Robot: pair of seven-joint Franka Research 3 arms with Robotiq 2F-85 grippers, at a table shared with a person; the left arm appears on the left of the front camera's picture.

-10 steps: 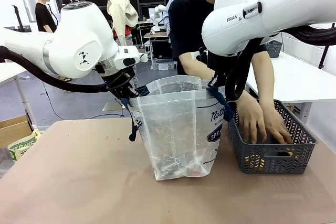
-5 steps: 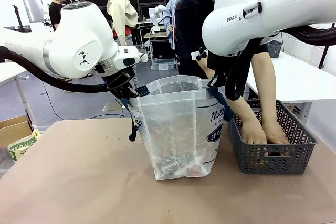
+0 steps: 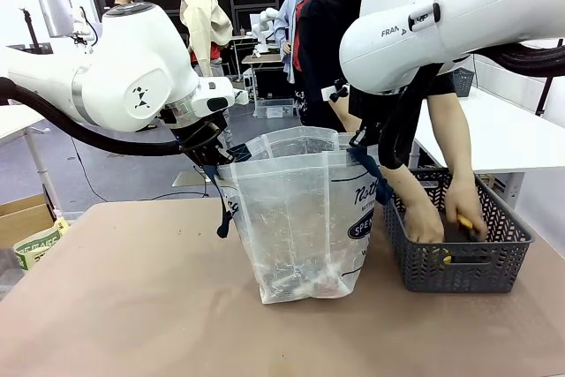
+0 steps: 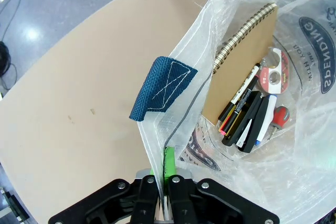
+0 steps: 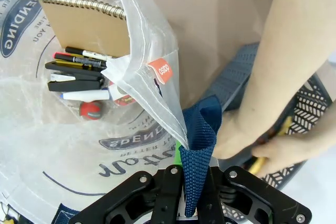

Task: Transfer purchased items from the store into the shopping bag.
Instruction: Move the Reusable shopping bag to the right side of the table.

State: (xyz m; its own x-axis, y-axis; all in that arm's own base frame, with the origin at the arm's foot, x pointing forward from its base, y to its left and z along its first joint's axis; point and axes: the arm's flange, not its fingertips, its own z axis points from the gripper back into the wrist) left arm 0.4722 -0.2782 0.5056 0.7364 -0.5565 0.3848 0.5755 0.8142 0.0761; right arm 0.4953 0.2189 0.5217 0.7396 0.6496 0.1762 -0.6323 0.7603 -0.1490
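Left tool (image 4: 163,178): clenched on the rim of the shopping bag (image 3: 300,218), pinching the clear plastic just below a folded navy strap (image 4: 160,90).

Right tool (image 5: 191,184): clenched on the opposite rim, with the other navy strap (image 5: 200,129) caught between its pads.

The bag stands upright on the surface (image 3: 132,306). Its mouth is pulled open between the two tools and faces up, with the long axis of the opening running from one arm across to the other.

Already at the bottom of the bag: a spiral notebook (image 4: 244,51), several markers (image 4: 239,100) and a tape roll (image 4: 273,74).

The basket (image 3: 459,269) sits just beside the bag, on the robot's right.

Person's hands (image 3: 424,218): both are down inside the basket. The hand farther from the bag (image 3: 463,205) closes round a yellow item (image 3: 465,222). What kind of item it is cannot be told.

Key relation: the bag mouth lies higher than the basket and toward the robot's left of it, close to the right tool.

Judgement: both tools are taken up with holding the bag open, so the person's hands are the nearer to the goods. The coming move is probably a lift up out of the basket, a short carry sideways past the right tool's strap, then a drop into the opening.

Risk: a hand brushing the held rim and tugging it out of the right tool's pinch.
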